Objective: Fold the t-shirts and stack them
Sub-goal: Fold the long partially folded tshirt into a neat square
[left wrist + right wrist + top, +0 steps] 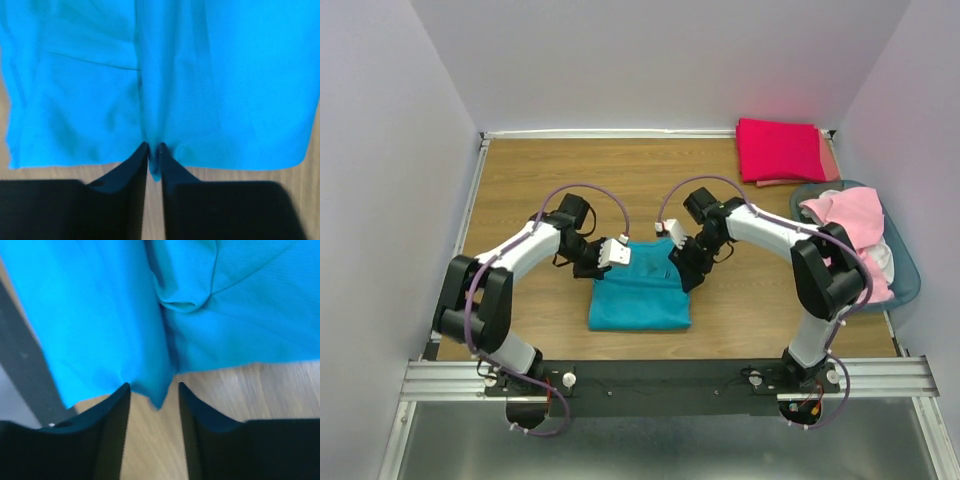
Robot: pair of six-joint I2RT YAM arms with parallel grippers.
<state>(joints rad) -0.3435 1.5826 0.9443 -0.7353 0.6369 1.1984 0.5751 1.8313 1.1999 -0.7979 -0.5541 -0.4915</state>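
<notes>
A teal t-shirt (640, 295) lies folded to a rectangle at the middle of the table, and both grippers are midway along its left and right sides. My left gripper (623, 256) (154, 147) is at the middle of the left side, its jaws almost together with a pleat of the teal cloth (225, 75) pinched between the tips. At the middle of the right side my right gripper (676, 262) (154, 386) stands open. A fold of the teal cloth (100, 315) lies loose between its fingers. A crimson-pink t-shirt (780, 148) sits folded at the back right on a salmon one (829, 166).
A blue-tinted basket (908, 272) at the right edge holds several crumpled light pink shirts (845, 210). White walls close in the table on the left, the back and the right. Both arm bases stand on the rail at the near edge.
</notes>
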